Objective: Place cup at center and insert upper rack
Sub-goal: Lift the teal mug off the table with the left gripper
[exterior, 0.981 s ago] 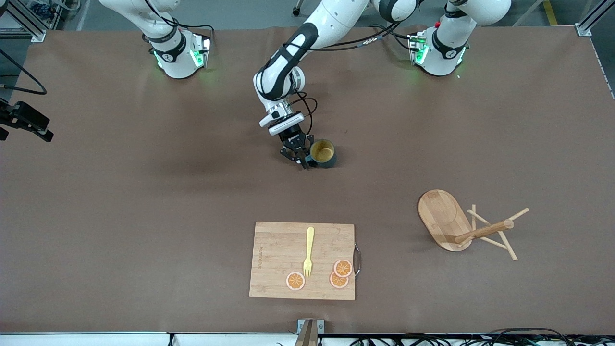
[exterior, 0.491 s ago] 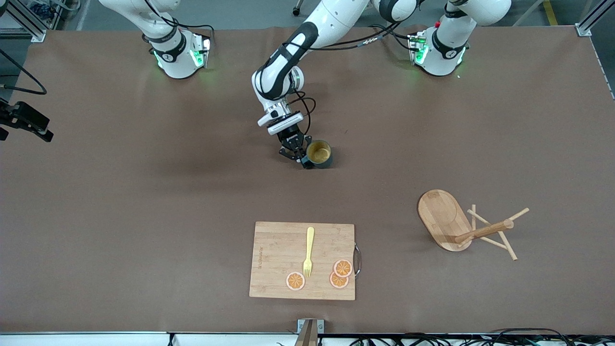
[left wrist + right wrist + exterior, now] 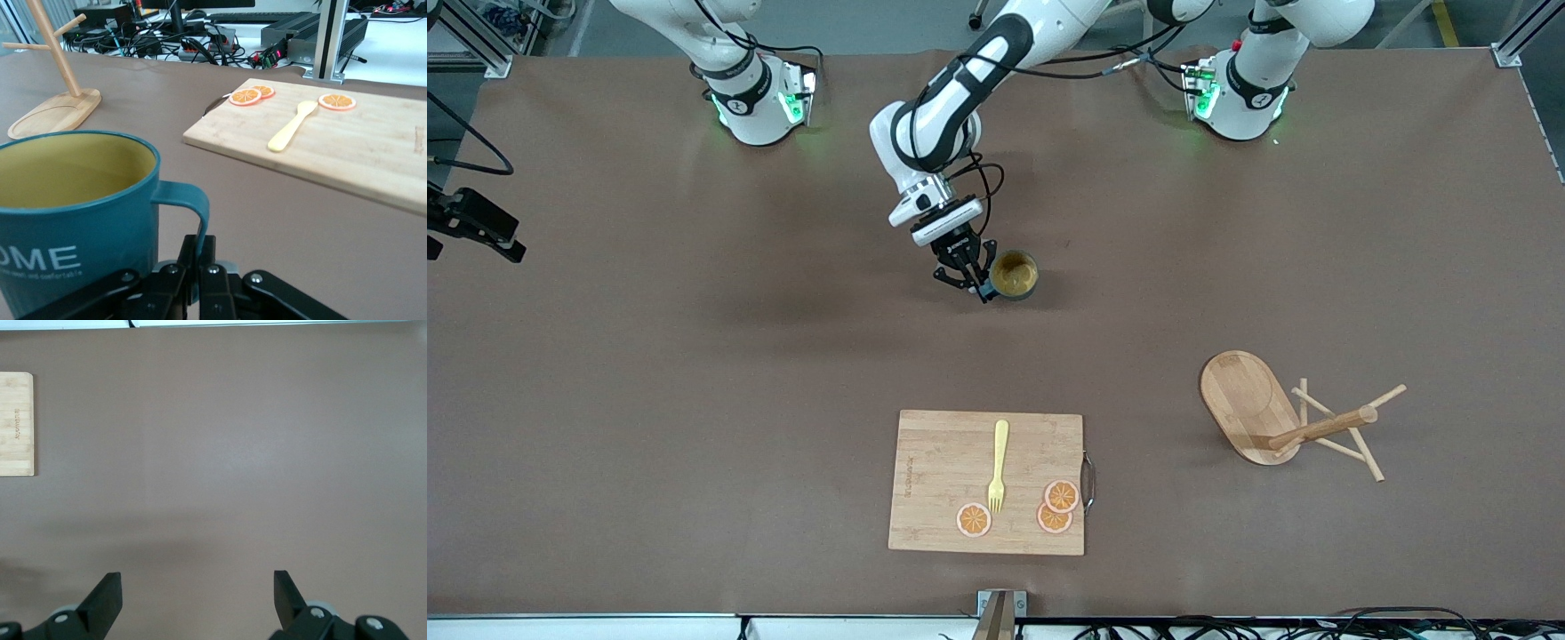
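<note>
The cup (image 3: 1015, 274), dark teal with a yellow inside, is upright near the middle of the table. My left gripper (image 3: 984, 290) is shut on its small side handle; the left wrist view shows the cup (image 3: 73, 220) and the gripper (image 3: 200, 252) pinching the handle. The upper rack (image 3: 1285, 416), a wooden mug tree with an oval base, stands upright toward the left arm's end, nearer the front camera than the cup. It also shows in the left wrist view (image 3: 57, 73). My right gripper (image 3: 197, 590) is open and empty over bare table.
A rectangular wooden cutting board (image 3: 938, 462) lies nearer the front camera than the cup, with a yellow fork (image 3: 998, 462) and three orange slices (image 3: 1062, 495) on it. Its edge shows in the right wrist view (image 3: 15, 423). The brown tabletop (image 3: 694, 373) surrounds them.
My left gripper has carried the cup a little toward the robots' bases and the right arm's end. The mug tree and board have not moved.
</note>
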Motion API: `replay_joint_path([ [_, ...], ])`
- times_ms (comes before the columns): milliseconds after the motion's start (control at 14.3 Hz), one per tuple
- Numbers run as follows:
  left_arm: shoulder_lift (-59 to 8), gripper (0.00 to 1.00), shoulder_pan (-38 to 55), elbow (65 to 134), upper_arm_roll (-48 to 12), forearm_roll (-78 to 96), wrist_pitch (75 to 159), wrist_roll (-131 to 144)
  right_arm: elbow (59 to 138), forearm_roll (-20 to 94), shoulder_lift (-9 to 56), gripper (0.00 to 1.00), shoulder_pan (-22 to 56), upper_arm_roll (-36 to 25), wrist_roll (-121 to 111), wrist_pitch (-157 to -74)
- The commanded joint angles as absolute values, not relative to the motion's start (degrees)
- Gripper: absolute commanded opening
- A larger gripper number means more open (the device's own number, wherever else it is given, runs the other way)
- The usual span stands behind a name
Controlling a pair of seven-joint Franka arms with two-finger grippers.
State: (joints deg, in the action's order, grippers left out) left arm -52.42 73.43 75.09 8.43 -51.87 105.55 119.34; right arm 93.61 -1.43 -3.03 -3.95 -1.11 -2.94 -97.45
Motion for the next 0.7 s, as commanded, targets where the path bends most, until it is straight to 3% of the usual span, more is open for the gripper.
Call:
replay_joint_path([
  [0, -45.5, 0.0, 71.0, 76.8, 8.3, -46.3, 105.5, 114.8, 93.6, -0.8, -3.3, 1.0, -3.8, -1.2, -3.3, -97.6],
  [631, -25.9, 0.0, 57.4, 77.2, 8.2, -17.9, 105.6, 95.6, 93.6, -0.8, -3.3, 1.0, -3.8, -1.2, -3.3, -97.6],
])
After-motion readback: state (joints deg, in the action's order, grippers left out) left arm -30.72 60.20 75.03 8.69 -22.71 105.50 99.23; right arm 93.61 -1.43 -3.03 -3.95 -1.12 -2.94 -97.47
